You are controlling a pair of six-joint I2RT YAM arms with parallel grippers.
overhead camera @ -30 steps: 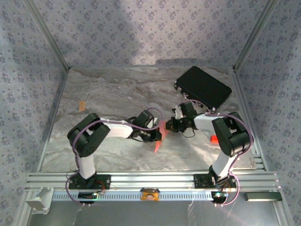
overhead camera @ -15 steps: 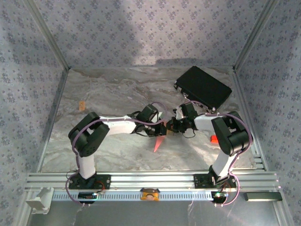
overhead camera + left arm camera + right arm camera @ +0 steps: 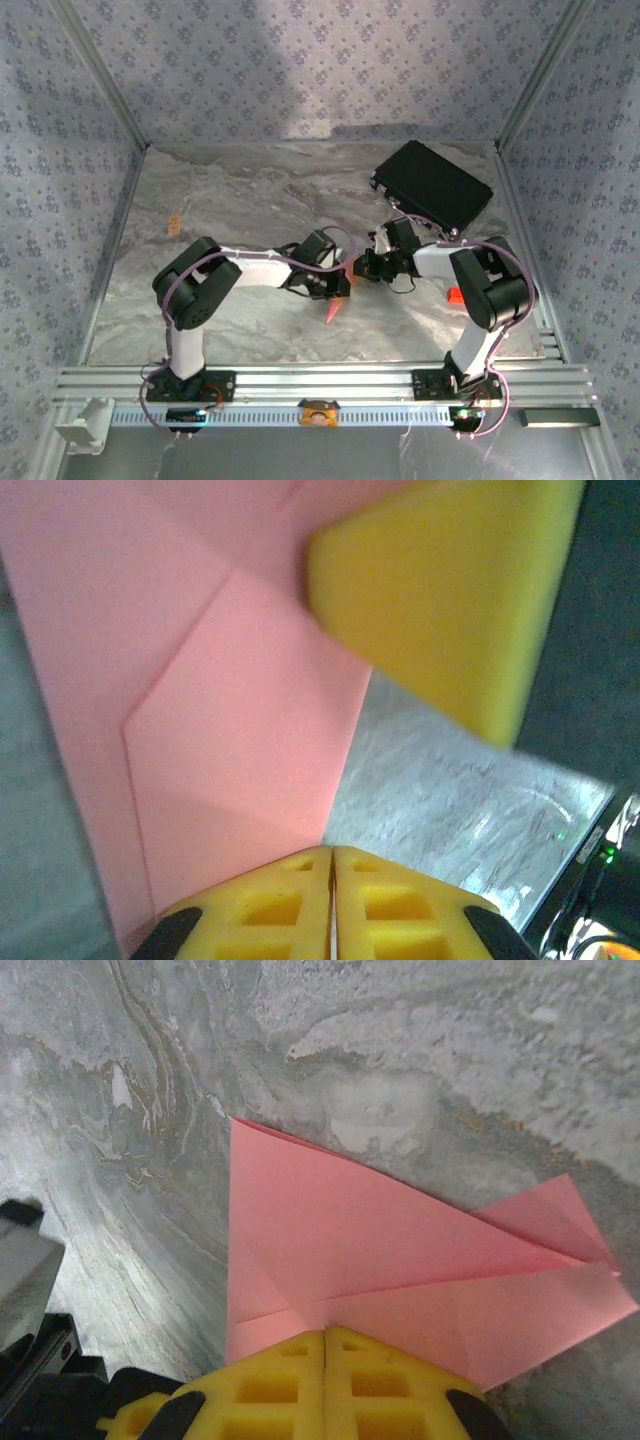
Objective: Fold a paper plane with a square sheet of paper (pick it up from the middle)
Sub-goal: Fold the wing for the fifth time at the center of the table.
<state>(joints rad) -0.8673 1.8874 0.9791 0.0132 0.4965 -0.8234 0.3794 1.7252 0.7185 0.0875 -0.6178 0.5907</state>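
Note:
The salmon pink sheet of paper (image 3: 333, 308) is folded into a pointed dart and lies between the two grippers at mid-table, tip toward the near edge. My right gripper (image 3: 358, 268) is shut on its centre crease, and the wings (image 3: 400, 1250) spread out from the closed jaws (image 3: 326, 1335). My left gripper (image 3: 340, 287) meets the paper from the left. Its jaws (image 3: 332, 852) are pressed together where the edge of a folded flap (image 3: 230, 700) ends. One yellow fingertip (image 3: 440, 590) of the right gripper sits close above.
A black rectangular case (image 3: 432, 185) lies at the back right. A small orange tag (image 3: 174, 224) sits on the marble table (image 3: 230, 200) at the left. A small red piece (image 3: 455, 295) lies beside the right arm. Metal frame rails line both sides.
My left gripper slid along the paper toward the right gripper, then eased back slightly. The paper's tip shifted a little. The right arm stayed put.

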